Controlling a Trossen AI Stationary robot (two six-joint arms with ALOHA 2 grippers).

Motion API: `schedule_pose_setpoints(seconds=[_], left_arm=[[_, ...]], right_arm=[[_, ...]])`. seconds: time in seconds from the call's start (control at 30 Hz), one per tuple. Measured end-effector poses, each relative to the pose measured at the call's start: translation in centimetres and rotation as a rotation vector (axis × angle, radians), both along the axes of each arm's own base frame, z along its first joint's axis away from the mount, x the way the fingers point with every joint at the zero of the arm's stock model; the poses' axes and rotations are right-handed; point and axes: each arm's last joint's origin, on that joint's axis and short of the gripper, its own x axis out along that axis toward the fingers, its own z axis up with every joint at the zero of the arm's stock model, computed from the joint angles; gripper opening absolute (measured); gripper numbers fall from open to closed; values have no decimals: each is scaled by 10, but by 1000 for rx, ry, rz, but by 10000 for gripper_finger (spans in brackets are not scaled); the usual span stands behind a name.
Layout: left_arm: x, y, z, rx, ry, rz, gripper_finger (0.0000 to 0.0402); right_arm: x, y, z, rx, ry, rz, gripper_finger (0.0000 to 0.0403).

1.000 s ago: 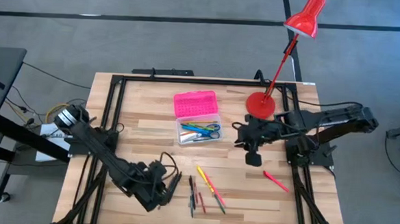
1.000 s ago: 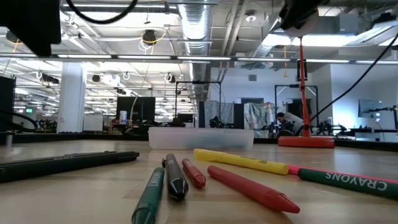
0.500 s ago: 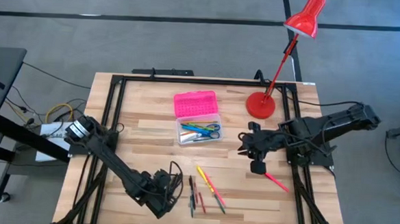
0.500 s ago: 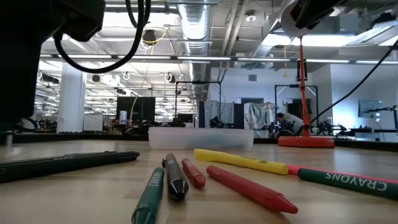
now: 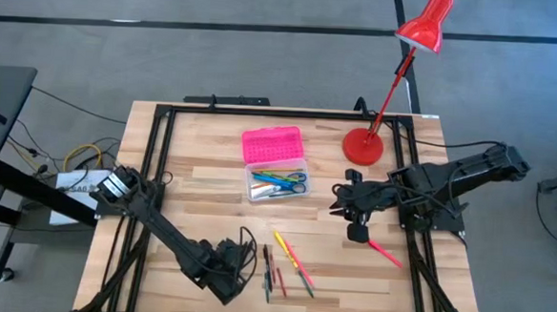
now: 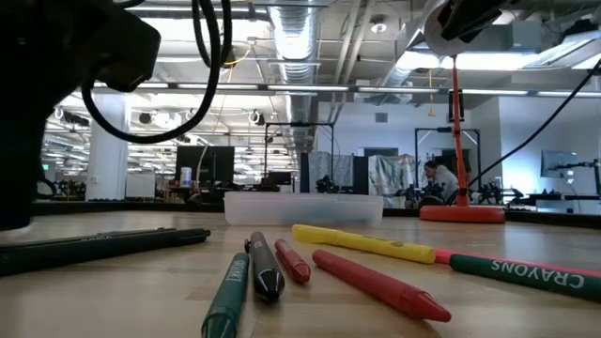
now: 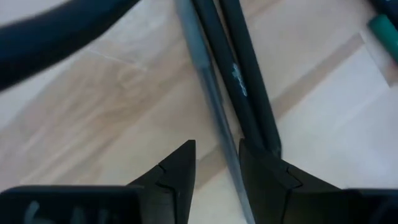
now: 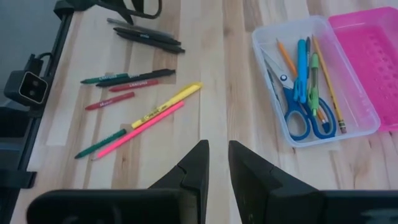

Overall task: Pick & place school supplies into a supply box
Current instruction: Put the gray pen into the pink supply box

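The left jaws (image 7: 214, 171) stand a little apart, straddling a thin grey pen (image 7: 211, 99) beside black pens (image 7: 245, 81) near the worktop's (image 5: 210, 181) front edge; they have slid closer to the pens than a second ago. The right jaws (image 8: 214, 165) hang narrowly apart, empty, lower than before. The supply box (image 5: 275, 183), pink lid (image 5: 271, 143) open, holds scissors (image 8: 305, 109) and pencils.

Overhead, table-level, two wrist views

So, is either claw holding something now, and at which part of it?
Nothing is held. The left claw is open over the dark pens near the table's front, with one thin pen running between its fingers. The right claw hangs empty above bare wood.
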Motion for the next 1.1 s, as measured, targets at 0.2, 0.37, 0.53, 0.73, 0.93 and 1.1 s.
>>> schedule_pose_setpoints(seconds=[0.2, 0.37, 0.53, 0.73, 0.93, 1.1], left_arm=[[0, 1, -2, 9, 7, -5, 116], [0, 0, -8, 4, 14, -6, 116], [0, 1, -14, -14, -7, 1, 116], [-4, 4, -20, -27, -12, 4, 116], [-7, 7, -21, 13, 45, -75, 107], [-7, 13, -22, 14, 105, -149, 70]], right_arm=[[0, -1, 0, -14, -7, -14, 54], [0, -1, 0, -15, -7, -15, 54], [0, 0, 0, -13, -8, -15, 54], [0, 0, 0, -14, -7, -15, 54], [0, 0, 0, -14, -7, -15, 54], [0, 0, 0, -14, -7, -15, 54]])
